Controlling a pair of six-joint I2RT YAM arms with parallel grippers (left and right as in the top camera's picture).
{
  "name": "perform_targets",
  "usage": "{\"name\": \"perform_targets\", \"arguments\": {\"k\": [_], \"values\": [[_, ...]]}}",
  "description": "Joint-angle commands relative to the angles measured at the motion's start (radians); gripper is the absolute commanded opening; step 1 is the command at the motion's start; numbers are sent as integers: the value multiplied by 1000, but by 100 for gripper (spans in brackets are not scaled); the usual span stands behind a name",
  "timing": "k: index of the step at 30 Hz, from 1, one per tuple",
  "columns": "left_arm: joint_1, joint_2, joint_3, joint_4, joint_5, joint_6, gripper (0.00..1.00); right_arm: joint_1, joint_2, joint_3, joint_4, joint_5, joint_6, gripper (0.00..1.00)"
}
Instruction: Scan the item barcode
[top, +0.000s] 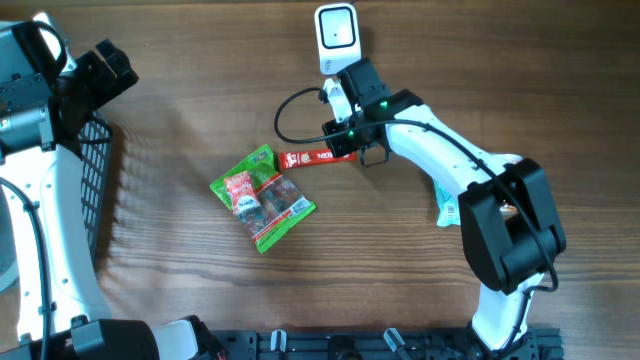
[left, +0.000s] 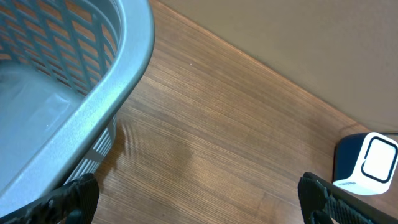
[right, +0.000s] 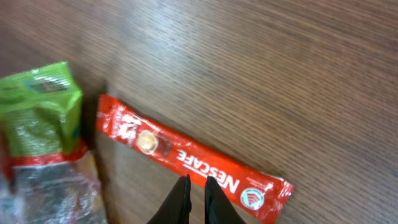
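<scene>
Sachet: the red Nescafe sachet (right: 186, 158) lies flat on the wooden table (top: 200, 60). Its left end is just beside the green snack packet (top: 262, 197), and the scanner (top: 336, 35) is above it in the overhead view.
Risk of slip: the sachet is thin and flat, so I think the fingertips may close on nothing or catch only a corner, and it could drop when lifted.
Risk of a failed scan: no barcode shows on the upper face, so a lift without turning may show the wrong side.
Risk beside it: a sideways pull may drag the green packet.
Right arm: stretched across the table. The right gripper (right: 196, 186) is at the sachet's near long edge, fingers almost together; I cannot tell whether they pinch it.
Left arm: drawn back by the basket (left: 124, 74). The left gripper (left: 198, 190) is wide apart and holds nothing.
</scene>
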Motion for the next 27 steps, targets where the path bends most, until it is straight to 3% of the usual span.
{"name": "perform_targets", "arguments": {"k": [1,5,9,12,19,22,25,27], "values": [[2,-3,13,2,8,-2,100,4,6,-56,56,89,82,10],[2,-3,13,2,8,-2,100,4,6,-170,192,101,169,10],[2,-4,13,2,8,-2,100,4,6,-209,191,156,193,10],[2,-3,13,2,8,-2,100,4,5,-209,136,156,196,4],[2,-3,13,2,8,-2,100,5,-106,-208,-150,90,290,4],[2,-3,13,2,8,-2,100,5,-241,-204,-177,-16,209,9],[2,-3,13,2,8,-2,100,5,-318,-204,-126,-15,73,30],[2,-3,13,2,8,-2,100,11,-304,-206,-110,-15,-118,34]]}}
